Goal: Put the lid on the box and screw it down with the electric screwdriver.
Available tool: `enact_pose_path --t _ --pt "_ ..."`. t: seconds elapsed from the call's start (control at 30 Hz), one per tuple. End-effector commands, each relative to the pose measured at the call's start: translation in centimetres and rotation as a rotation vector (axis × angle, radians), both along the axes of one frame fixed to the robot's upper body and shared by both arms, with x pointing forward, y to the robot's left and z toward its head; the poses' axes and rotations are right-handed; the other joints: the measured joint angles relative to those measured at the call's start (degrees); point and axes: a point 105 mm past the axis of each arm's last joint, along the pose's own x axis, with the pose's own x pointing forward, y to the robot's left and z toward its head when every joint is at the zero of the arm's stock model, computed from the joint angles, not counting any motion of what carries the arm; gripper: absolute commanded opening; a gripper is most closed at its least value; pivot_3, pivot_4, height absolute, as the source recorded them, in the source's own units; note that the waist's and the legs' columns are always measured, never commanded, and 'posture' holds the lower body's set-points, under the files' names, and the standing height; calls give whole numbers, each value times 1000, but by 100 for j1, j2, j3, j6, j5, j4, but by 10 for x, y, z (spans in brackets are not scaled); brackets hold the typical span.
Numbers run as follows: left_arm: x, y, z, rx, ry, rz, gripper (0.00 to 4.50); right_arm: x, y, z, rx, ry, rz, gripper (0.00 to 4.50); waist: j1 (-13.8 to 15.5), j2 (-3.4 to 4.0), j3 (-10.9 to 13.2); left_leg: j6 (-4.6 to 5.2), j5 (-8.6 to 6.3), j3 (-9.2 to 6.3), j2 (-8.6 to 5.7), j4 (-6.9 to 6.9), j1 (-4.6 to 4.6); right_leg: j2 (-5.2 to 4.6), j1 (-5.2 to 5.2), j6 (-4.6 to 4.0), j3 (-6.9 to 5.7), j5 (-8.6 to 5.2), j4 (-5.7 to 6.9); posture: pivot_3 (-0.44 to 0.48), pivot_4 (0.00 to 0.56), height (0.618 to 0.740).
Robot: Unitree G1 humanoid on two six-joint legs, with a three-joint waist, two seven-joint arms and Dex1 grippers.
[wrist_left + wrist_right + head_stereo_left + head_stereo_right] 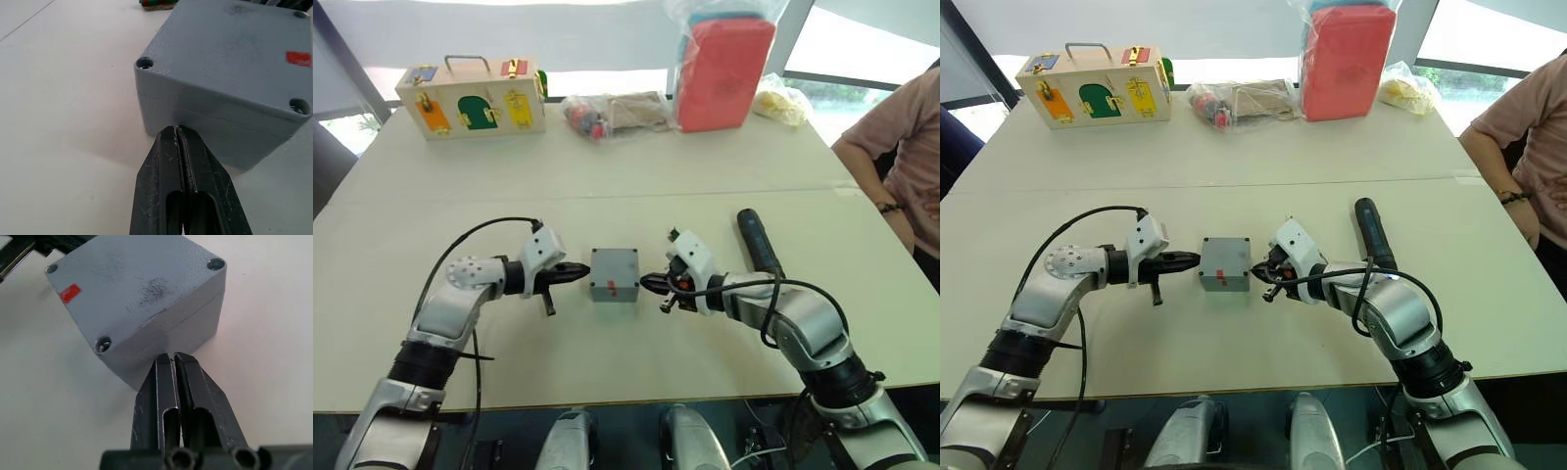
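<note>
Closed right claw (174, 363) against lidded box (142, 303)

Head stereo pair high over the table (636, 176); both wrist cameras close on the box (230, 83) from opposite sides.

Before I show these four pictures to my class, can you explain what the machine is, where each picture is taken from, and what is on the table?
It is a humanoid robot with two arms. Two pictures look down from its head; two look along each wrist's fingers. On the table sits a grey box with its lid on. The left gripper and right gripper, both shut, hold nothing and point at its sides. The electric screwdriver lies beside the right arm. Farther back are a wooden latch box, bags and a red case. A person sits alongside.
</note>
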Motion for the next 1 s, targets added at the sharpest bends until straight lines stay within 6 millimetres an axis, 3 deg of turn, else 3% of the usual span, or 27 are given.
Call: enact_pose_path --t 0.03,0.17,0.27,0.43,0.53,0.67,0.8,1.0 --pt "10 -18 9 -6 -69 -39 0 -14 14 4 2 -21 83 98 13 -1 0 0 0 -1 -1 2 0 -1 2 0 0 0 0 0 150 730" --pt "22 -27 9 -6 -84 -41 0 -28 23 9 20 9 160 98 1 -1 -1 1 -1 -2 -5 11 -1 -2 5 1 -1 0 2 0 150 730" --pt "24 -29 8 -3 -87 -55 0 -25 22 11 3 -7 141 98 -16 -1 -1 3 -2 -3 -4 11 -1 -1 4 1 -1 1 2 0 150 730" --pt "27 -8 5 54 -106 -21 0 -11 -6 31 -84 -106 61 98 -6 -1 0 5 -3 -2 -4 13 -1 -2 4 2 -1 1 2 0 150 730" --pt "16 9 6 84 -89 -29 0 7 -22 44 -91 -165 -19 98 -23 -1 0 5 -3 -3 -3 14 -2 -2 4 2 -1 1 2 0 150 730" --pt "-7 18 6 88 -16 -77 0 24 -30 47 -68 -174 -65 98 -17 0 -1 9 -5 -2 5 11 -1 2 1 1 -2 0 2 0 150 730" --pt "-31 11 5 71 42 -128 0 34 -21 37 -18 -146 -50 98 0 0 -1 9 -5 0 7 13 -1 -2 3 1 1 0 4 0 150 730" --pt "-32 -1 9 51 23 -108 0 38 -2 24 63 -97 -3 98 -5 0 -1 9 -5 0 1 16 -1 -4 5 1 2 1 6 0 150 730"
